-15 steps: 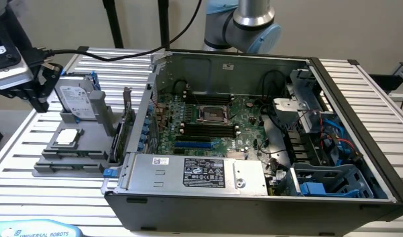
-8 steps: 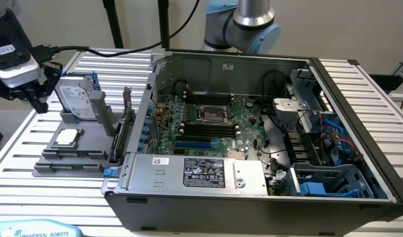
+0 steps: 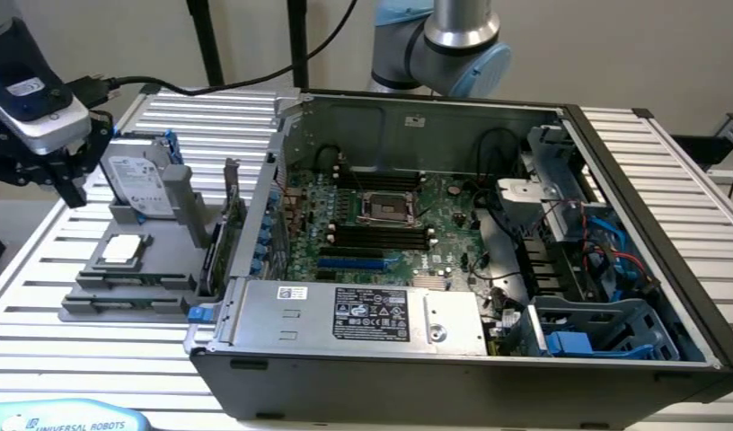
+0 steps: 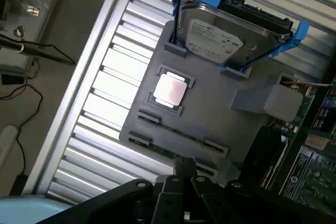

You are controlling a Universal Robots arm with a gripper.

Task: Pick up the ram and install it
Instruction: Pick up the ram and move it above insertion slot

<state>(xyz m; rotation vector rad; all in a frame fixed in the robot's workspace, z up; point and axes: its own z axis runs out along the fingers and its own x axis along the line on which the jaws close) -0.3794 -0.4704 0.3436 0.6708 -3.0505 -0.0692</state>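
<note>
The ram (image 4: 181,132) lies on edge in a slot of the grey holder (image 4: 231,129), a thin strip with a second similar strip (image 4: 167,152) beside it. In the exterior view the ram (image 3: 129,280) sits near the holder's front, below the square silver processor chip (image 3: 122,250). My gripper (image 3: 69,190) hangs above the holder's near side, with the hard drive (image 3: 139,180) in its blue frame farther back. Its fingers (image 4: 184,167) stand close together with nothing held. The black memory slots (image 3: 369,237) lie on the motherboard inside the open case.
The open computer case (image 3: 463,368) fills the exterior view's middle and right, its wall right beside the holder. A green card (image 3: 231,235) stands upright between holder and case. The slatted metal table (image 3: 79,350) surrounds them. Cables hang at the far left.
</note>
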